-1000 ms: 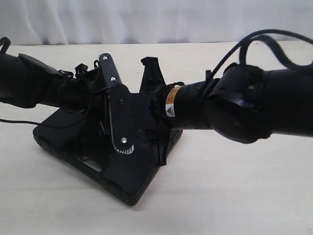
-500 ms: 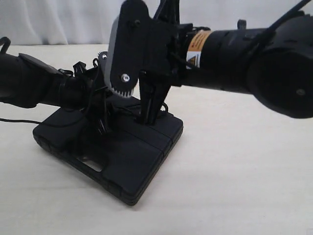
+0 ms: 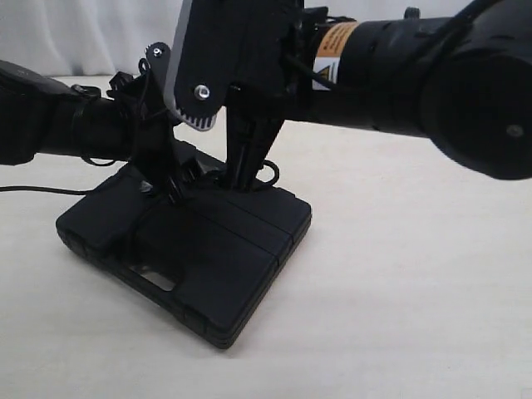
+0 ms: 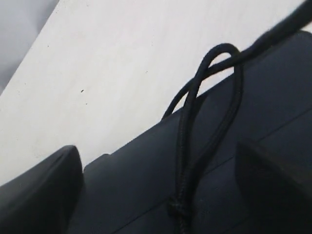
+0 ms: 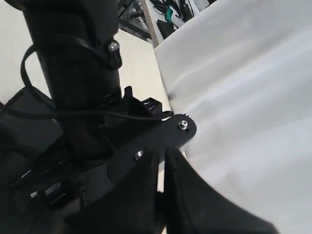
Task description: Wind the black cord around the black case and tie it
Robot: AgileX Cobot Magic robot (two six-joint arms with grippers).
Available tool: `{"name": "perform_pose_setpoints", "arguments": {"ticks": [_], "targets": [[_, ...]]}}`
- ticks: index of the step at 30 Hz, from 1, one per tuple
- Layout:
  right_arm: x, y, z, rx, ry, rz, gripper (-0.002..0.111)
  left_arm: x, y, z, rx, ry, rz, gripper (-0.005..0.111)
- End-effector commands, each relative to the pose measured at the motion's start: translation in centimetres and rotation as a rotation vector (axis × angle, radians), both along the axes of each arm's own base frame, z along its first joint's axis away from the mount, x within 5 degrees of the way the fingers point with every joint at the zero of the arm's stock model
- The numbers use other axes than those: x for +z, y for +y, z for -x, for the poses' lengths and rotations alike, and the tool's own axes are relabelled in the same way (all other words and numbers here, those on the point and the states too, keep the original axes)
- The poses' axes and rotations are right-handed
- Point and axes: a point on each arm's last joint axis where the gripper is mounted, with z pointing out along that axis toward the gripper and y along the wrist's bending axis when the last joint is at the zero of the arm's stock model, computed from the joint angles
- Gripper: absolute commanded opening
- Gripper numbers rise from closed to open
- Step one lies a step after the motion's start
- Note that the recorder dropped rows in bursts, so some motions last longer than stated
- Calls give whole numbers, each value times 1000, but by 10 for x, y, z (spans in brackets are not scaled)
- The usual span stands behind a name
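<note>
While the black cord lies looped over the black case with a small knot showing, the tie looks loose, so tightening is probably left. The left gripper gapes wide around the cord, holding nothing. The right gripper is closed above the case — whether on cord, I cannot tell.

Pale cream matte flat tabletop, evenly lit, soft shadows. White draped fabric curtain hangs behind its far edge, folds visible.
</note>
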Motion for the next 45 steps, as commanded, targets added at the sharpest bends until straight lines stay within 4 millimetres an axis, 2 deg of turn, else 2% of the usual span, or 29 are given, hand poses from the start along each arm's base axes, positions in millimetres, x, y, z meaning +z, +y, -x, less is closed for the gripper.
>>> {"name": "perform_pose_setpoints", "arguments": {"ticks": [1, 2, 5, 10, 12, 15, 18, 21, 22, 24, 27, 32, 34, 36, 40, 45], "targets": [[33, 4, -4, -16, -36, -128, 4, -7, 4, 9, 8, 31, -14, 79], [46, 5, -5, -16, -61, -160, 4, -13, 8, 13, -14, 27, -65, 79], [67, 6, -6, -33, -49, -228, 4, -17, 10, 15, -45, 13, -116, 79], [74, -1, 0, -45, -23, -206, 4, -17, 11, 14, -29, 9, -116, 79], [75, -11, 4, -86, 54, -193, 4, -17, 11, 14, -29, 9, -116, 79], [72, -32, -4, -298, 365, -355, 4, -17, 12, 13, -16, 0, -125, 79], [53, -55, -20, -518, 594, -300, 14, -16, 14, 11, 7, -12, -136, 79], [28, -68, -29, -648, 868, -241, 34, -16, 15, 10, 32, -17, -137, 79], [17, -68, -27, -672, 998, -216, 44, -16, 17, 8, 49, -29, -149, 79], [0, -65, -27, -694, 1143, -165, 54, -14, 22, 5, 104, -59, -174, 79], [-27, -49, -24, -715, 1301, -145, 57, -10, 34, -3, 251, -129, -224, 76], [-65, -8, -28, -742, 1300, -184, 57, -1, 47, -12, 471, -198, -200, 57], [-85, 2, -34, -811, 1312, -185, 57, 3, 51, -14, 566, -215, -156, 52], [-106, 5, -40, -877, 1346, -167, 57, 6, 57, -16, 681, -220, -122, 49], [-139, 11, -50, -933, 1356, -138, 57, 9, 62, -16, 770, -217, -103, 49], [-152, 19, -65, -933, 1302, -260, 55, 8, 59, -16, 742, -198, -85, 49]]}}
